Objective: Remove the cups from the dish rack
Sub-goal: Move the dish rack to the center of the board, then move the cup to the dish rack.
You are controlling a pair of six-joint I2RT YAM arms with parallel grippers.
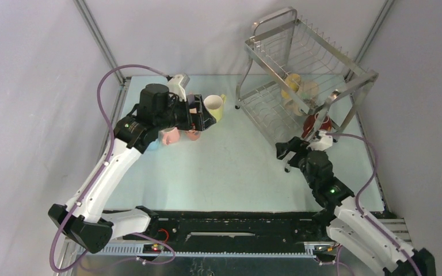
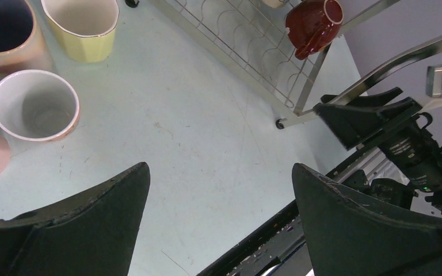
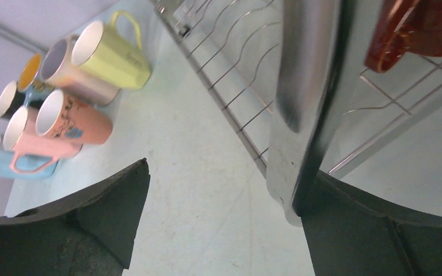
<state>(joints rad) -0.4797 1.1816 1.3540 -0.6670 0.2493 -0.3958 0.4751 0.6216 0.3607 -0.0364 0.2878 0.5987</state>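
- My left pincer (image 2: pixel 220 168): wide, empty, above the cups (image 3: pixel 72 121) bunched at the desk's (image 1: pixel 230 167) far-left side.
- My right pincer (image 3: pixel 224 184): wide, holding nothing, at the rack's (image 3: pixel 299 86) near post.
- Rack stands at the far-right corner. It holds a red cup (image 1: pixel 316 122) near me and a yellow cup (image 1: pixel 292 85) farther back.

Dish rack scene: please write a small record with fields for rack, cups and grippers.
dish rack: chrome wire, two tiers, far right of table
cups in rack: at least three, including a dark red mug
cups on table: seven, grouped at left
left gripper: open, empty, beside the group
right gripper: open, empty, at rack's near post
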